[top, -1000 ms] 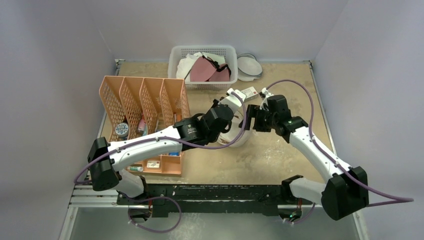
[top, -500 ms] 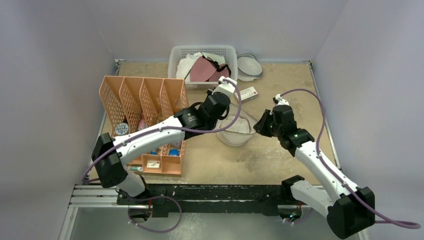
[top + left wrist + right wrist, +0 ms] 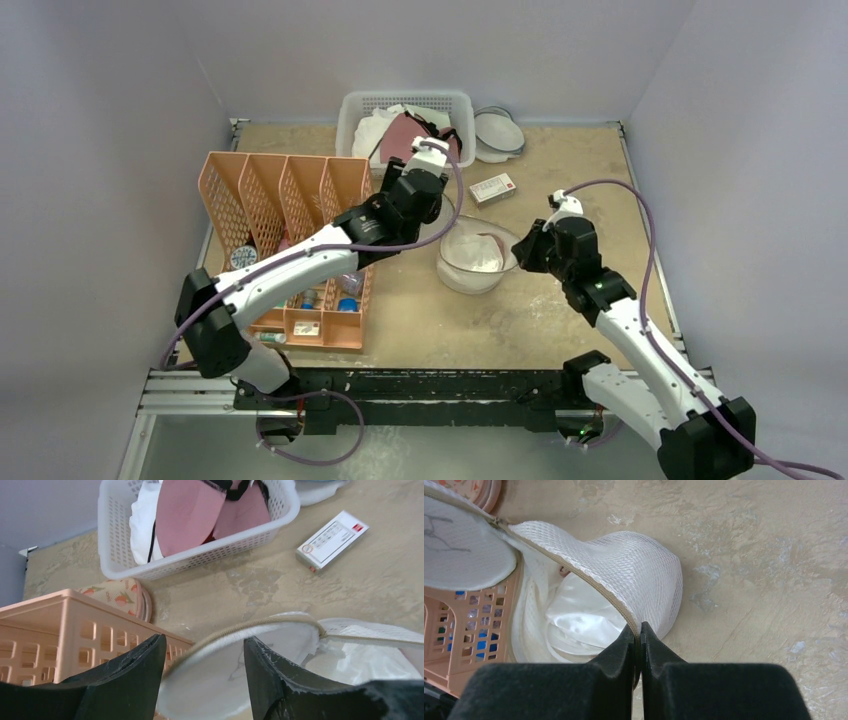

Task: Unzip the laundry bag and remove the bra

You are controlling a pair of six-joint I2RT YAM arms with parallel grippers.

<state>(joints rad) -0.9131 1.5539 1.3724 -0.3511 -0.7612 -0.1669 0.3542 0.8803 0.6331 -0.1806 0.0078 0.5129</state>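
The laundry bag point(image 3: 474, 262) rests on the table, unzipped. Its flat lid point(image 3: 235, 675), with a thin black mark, is flipped up toward the orange rack. My left gripper point(image 3: 202, 642) is open just above the lid's zip edge, and its fingers touch nothing. My right gripper point(image 3: 638, 628) is shut on the zip rim of the mesh dome point(image 3: 634, 567) at the bag's right side point(image 3: 520, 252). Pale satin fabric, the bra point(image 3: 579, 615), lies bunched inside the open bag. A small pink bit of it shows at the top point(image 3: 490, 240).
A white basket point(image 3: 350, 112) with rose-mauve cups point(image 3: 187, 510) stands at the back. White blue-rimmed mesh bags lie to its right. A small box point(image 3: 492, 187) lies behind the bag. An orange file rack point(image 3: 290, 200) fills the left, with a fruit-print round case point(image 3: 122, 592) beside it.
The left gripper let go of the lid, opened and drew back toward the basket. The right gripper closed on the bag's rim. The bag stayed on the table, open.
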